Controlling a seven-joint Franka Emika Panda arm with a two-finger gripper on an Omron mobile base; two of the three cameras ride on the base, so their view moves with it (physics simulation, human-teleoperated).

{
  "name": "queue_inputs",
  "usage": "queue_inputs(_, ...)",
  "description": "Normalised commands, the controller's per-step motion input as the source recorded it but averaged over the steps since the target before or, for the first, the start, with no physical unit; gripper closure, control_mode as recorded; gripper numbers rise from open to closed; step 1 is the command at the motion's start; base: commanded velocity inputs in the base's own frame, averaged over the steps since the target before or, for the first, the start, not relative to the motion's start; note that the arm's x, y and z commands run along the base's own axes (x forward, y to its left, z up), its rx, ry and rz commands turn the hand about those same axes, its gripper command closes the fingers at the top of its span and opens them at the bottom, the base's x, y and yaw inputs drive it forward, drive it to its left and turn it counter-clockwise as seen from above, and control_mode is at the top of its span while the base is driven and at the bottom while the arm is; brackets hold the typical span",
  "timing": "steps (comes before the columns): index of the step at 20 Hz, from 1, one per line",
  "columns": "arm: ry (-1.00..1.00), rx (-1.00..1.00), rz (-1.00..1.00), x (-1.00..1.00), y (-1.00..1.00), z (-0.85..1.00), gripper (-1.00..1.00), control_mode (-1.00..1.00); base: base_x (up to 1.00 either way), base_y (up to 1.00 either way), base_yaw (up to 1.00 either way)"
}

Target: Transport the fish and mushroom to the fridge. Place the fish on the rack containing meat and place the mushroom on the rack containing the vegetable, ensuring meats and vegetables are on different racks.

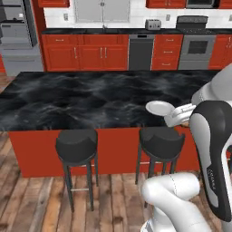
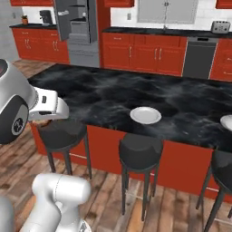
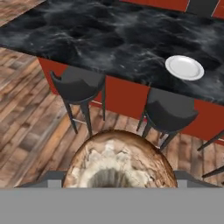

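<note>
While the arm stands raised behind the island, the hand view looks down over the gripper [image 3: 117, 186] at a large rounded brown-tan shape, the mushroom [image 3: 118, 159], which sits right at the bottom of that view between the places where the finger tips would rise; the tips themselves are hidden behind it, so the jaws appear spread wide around the mushroom and closed on its sides, though the contact itself cannot be made out; its cap shows a mottled brown rim and paler, whitish patches around a dark grey centre. Beyond it lies the black marble island counter [image 3: 109, 35], with a white plate [image 3: 184, 67] resting on it near the front edge; two dark stools [image 3: 78, 85] stand against the red island front, over a wooden plank floor [image 3: 26, 122].

From the left base view, the same plate [image 1: 159, 108] lies on the counter [image 1: 81, 97] just beside the arm's white wrist; a second stool [image 1: 161, 142] stands below it; red cabinets [image 1: 86, 52] and a dark dishwasher [image 1: 141, 52] line the far wall; the fridge [image 1: 16, 36] stands at the far left, grey, its inside too small to read.

From the right base view, the fridge [image 2: 78, 27] stands well apart from the robot, beyond the island, with its door open and pale bins showing; its racks cannot be told apart at this size; the plate [image 2: 145, 115] sits near the counter's front edge.
</note>
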Motion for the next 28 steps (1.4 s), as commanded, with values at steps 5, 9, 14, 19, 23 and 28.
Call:
queue_inputs(5, 0.0, 0.0, 0.0, 0.0, 0.0, 0.0, 1.0, 1.0, 0.24, 1.0, 0.0)
queue_inputs(9, 0.0, 0.0, 0.0, 0.0, 0.0, 0.0, 1.0, 1.0, 0.28, 1.0, 0.0)
queue_inputs(14, 0.0, 0.0, 0.0, 0.0, 0.0, 0.0, 1.0, 1.0, 0.28, 1.0, 0.0)
queue_inputs(19, 0.0, 0.0, 0.0, 0.0, 0.0, 0.0, 1.0, 1.0, 0.33, 1.0, 0.0)
queue_inputs(23, 0.0, 0.0, 0.0, 0.0, 0.0, 0.0, 1.0, 1.0, 0.57, 1.0, 0.0)
queue_inputs(28, 0.0, 0.0, 0.0, 0.0, 0.0, 0.0, 1.0, 1.0, 0.74, 1.0, -0.06)
